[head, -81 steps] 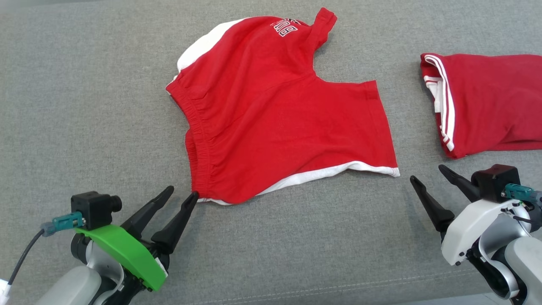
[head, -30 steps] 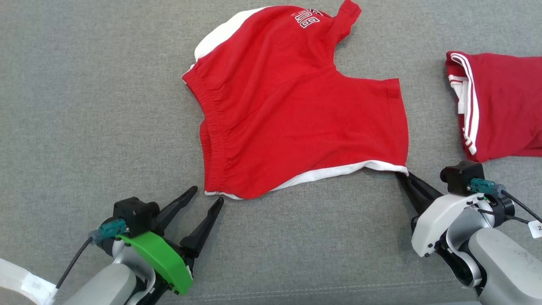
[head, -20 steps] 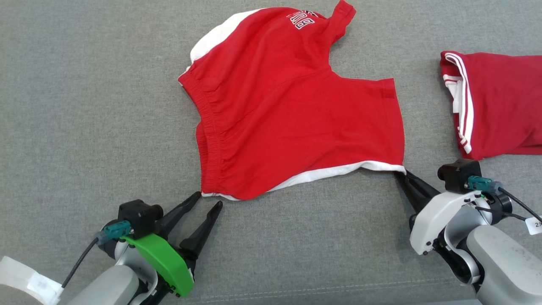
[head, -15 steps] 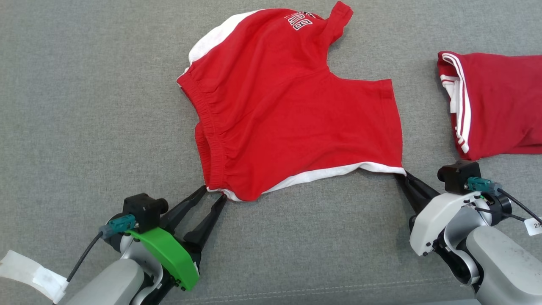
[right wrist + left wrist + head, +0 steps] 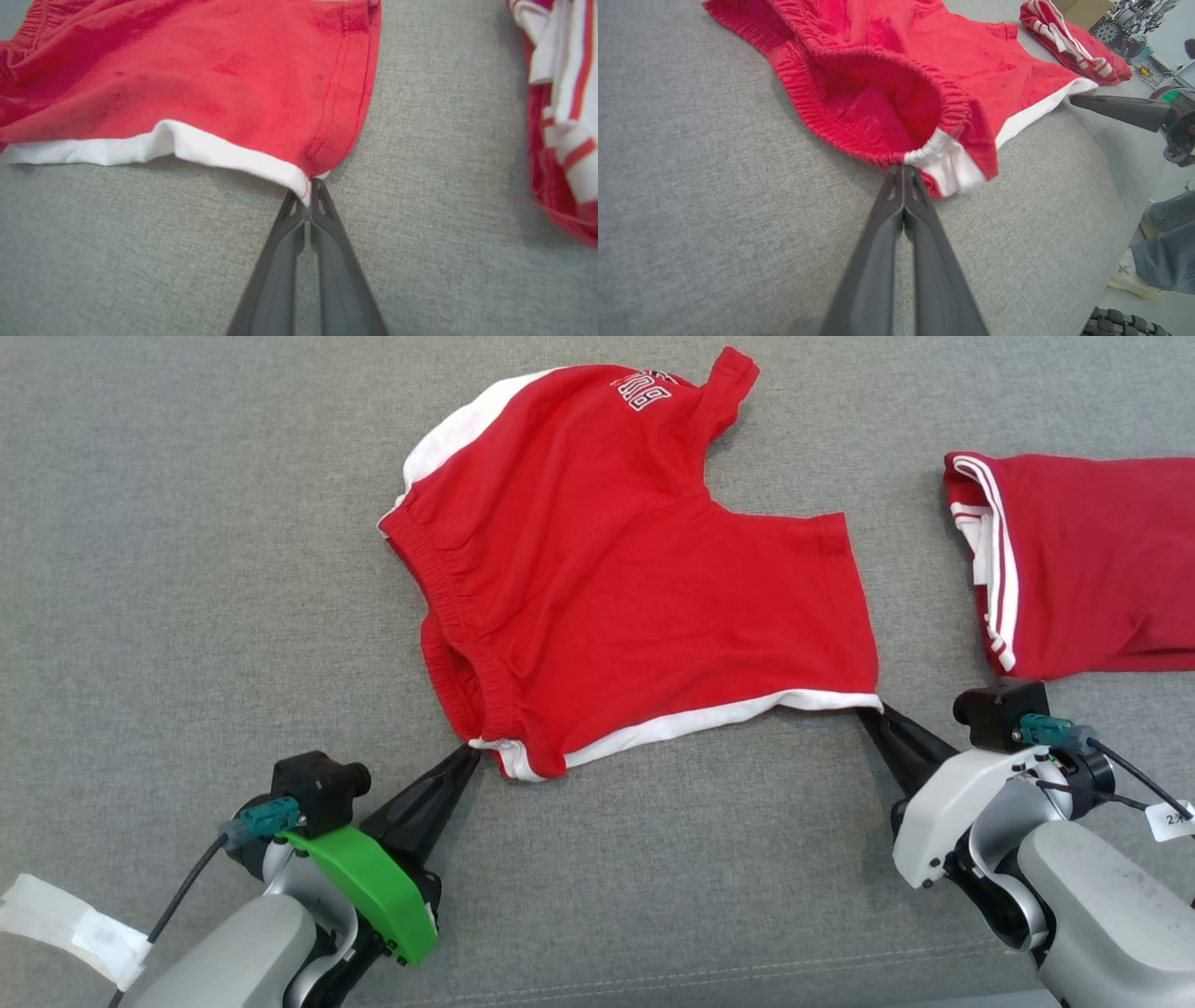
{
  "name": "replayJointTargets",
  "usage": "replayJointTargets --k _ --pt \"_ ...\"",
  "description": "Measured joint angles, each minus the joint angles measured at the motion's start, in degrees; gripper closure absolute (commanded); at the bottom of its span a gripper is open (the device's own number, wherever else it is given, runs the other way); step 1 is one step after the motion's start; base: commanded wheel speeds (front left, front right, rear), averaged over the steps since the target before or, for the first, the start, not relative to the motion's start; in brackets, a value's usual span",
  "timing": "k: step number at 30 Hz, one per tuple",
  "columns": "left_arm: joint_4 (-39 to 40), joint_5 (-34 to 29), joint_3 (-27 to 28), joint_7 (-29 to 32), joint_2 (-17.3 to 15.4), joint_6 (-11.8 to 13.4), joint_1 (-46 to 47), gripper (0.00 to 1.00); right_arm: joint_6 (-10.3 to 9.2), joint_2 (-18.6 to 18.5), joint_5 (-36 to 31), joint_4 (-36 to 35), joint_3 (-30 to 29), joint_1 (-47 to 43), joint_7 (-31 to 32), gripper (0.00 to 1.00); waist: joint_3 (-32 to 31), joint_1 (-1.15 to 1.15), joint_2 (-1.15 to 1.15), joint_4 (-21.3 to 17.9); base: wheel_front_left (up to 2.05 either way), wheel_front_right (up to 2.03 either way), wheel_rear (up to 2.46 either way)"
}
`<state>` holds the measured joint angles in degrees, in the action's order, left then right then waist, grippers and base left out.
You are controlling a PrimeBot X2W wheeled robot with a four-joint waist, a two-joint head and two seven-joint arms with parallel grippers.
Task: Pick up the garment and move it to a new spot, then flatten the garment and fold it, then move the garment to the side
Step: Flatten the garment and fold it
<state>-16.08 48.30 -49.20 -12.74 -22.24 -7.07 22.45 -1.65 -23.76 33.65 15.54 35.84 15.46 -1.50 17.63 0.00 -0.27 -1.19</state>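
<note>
The garment (image 5: pixel 616 588) is a pair of red shorts with white side panels, lying spread on the grey fabric surface. My left gripper (image 5: pixel 470 756) is shut on the garment's near-left corner, at the elastic waistband (image 5: pixel 920 154); the waistband bulges open there. My right gripper (image 5: pixel 870 714) is shut on the near-right corner, where the white hem (image 5: pixel 299 179) is pinched between its fingertips. Neither corner has been lifted or pulled toward me yet.
A second red garment with white stripes (image 5: pixel 1074 560) lies folded at the right, close to my right gripper. The grey surface's front seam (image 5: pixel 653 980) runs along the bottom. A person's legs (image 5: pixel 1162 242) stand beyond the surface's edge in the left wrist view.
My left gripper moved forward to the waistband corner and closed on it, bunching that corner. My right gripper closed on the hem corner. The camera shifted slightly.
</note>
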Motion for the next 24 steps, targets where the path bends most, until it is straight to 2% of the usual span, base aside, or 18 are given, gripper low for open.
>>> replayJointTargets --k 4,7,15,21,22,23,24 --pt "0.12 0.79 0.07 0.0 -0.35 0.0 0.33 1.0 1.1 0.04 0.14 -0.05 -0.07 1.32 -0.37 1.0 -0.52 0.0 0.0 -0.29 0.0 0.0 0.0" --pt "1.0 1.15 0.86 0.0 -1.22 0.0 0.79 1.0 1.15 -0.3 0.67 -1.12 -1.57 3.03 -0.99 1.0 -1.19 0.0 0.0 -0.56 0.0 0.0 0.0" --pt "6.53 4.67 4.16 -0.41 -4.47 -0.04 3.18 1.0 2.33 -4.82 2.82 -6.64 -6.1 5.93 -1.05 1.0 -3.75 0.0 0.0 -0.98 0.0 0.0 0.0" --pt "7.08 6.62 1.93 3.11 -6.97 -0.05 1.28 1.0 2.89 -5.36 3.9 -7.61 -5.92 5.95 0.32 1.0 -4.94 0.0 0.0 -1.48 0.0 0.0 0.0" --pt "7.05 7.34 1.02 3.48 -6.87 -0.05 0.27 0.8 2.85 -5.48 4.34 -7.61 -5.93 5.54 0.58 1.0 -5.02 0.0 0.0 -1.56 0.0 0.0 0.0" --pt "7.03 7.88 0.25 3.87 -6.56 -0.05 -0.58 0.51 2.82 -5.59 4.77 -7.66 -5.95 4.86 0.88 1.0 -5.02 0.0 0.0 -1.56 0.0 0.0 0.0" --pt "6.92 7.87 -0.63 4.22 -6.22 -0.05 -1.12 0.05 2.82 -5.6 5.19 -7.71 -5.93 4.03 1.07 1.0 -4.94 0.0 0.0 -1.51 0.0 0.0 0.0"
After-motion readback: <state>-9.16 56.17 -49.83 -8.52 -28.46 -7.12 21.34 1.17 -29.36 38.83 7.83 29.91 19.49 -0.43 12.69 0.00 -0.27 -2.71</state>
